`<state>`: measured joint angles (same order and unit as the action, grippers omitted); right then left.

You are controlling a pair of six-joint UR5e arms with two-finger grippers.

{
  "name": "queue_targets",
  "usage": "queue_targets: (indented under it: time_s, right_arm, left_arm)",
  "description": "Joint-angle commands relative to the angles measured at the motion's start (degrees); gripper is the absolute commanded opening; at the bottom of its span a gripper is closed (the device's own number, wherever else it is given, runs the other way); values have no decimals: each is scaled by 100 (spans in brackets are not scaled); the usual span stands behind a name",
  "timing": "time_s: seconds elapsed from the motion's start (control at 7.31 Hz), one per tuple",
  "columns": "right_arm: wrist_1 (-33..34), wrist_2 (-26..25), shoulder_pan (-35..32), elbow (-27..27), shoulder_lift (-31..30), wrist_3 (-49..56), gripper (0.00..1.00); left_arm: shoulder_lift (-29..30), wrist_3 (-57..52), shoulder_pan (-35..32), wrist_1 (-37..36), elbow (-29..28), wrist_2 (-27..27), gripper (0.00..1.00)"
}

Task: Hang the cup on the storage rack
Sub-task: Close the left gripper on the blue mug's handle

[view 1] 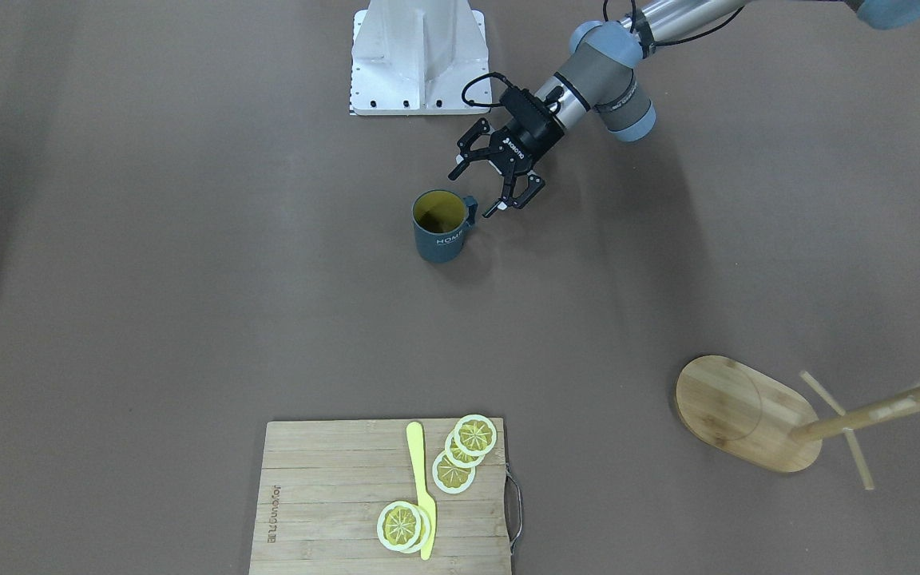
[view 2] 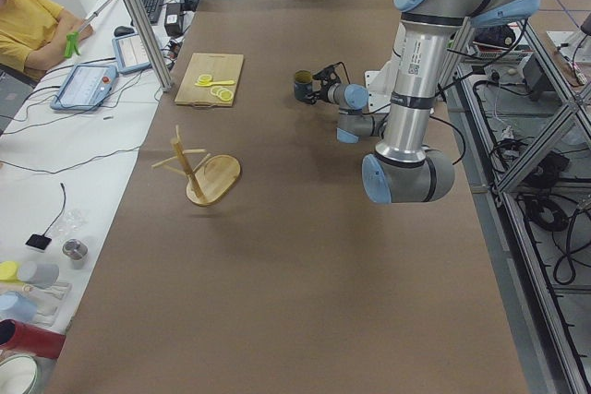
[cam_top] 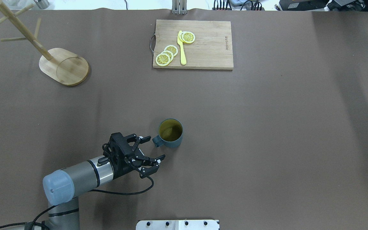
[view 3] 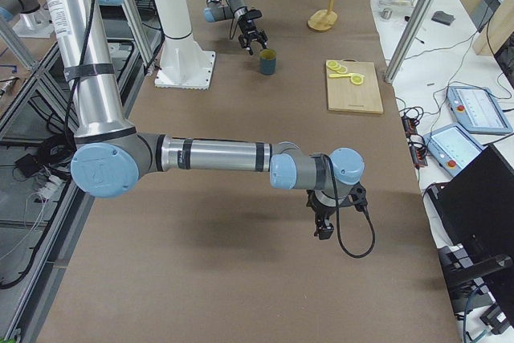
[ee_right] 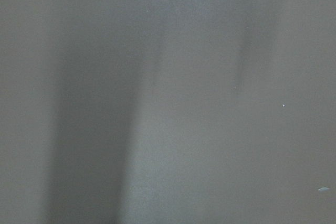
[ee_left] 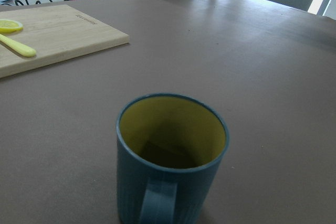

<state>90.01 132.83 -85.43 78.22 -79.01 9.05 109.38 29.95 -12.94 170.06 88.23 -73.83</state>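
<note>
The blue mug [cam_top: 170, 133] stands upright on the brown table [cam_top: 267, 127], near the robot's edge and about mid-width. Its inside is yellow, and its handle points left towards the left gripper [cam_top: 152, 149]. That gripper lies low and slants downwards, with its two fingers spread wide. The fingertips are just beside the handle and not closed on it. In the left wrist view the handle faces the camera squarely.

The wooden mug rack [cam_top: 64, 67] stands at the far left of the table, well apart from the mug, with its pegs bare. A wooden cutting board [cam_top: 203, 48] lies at the far middle, bearing lemon slices [cam_top: 166, 55] and a yellow knife [cam_top: 181, 48].

The right gripper [view 3: 324, 229] points down over bare table far to the right. Whether its fingers are open or closed cannot be told.
</note>
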Motion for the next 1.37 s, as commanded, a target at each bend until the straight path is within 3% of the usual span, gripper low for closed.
queue_targets:
  time_s: [0.0, 0.96, 1.23]
  right_arm:
    - [-10, -3, 0, 0, 0, 0, 100]
    - [-45, 6, -26, 9, -9, 9, 100]
    - [-45, 6, -35, 9, -9, 9, 100]
  left_arm:
    - [4, 2, -76, 1, -16, 114, 87]
    - [101, 11, -129, -8, -174, 141, 70]
    - [101, 11, -129, -8, -227, 141, 61]
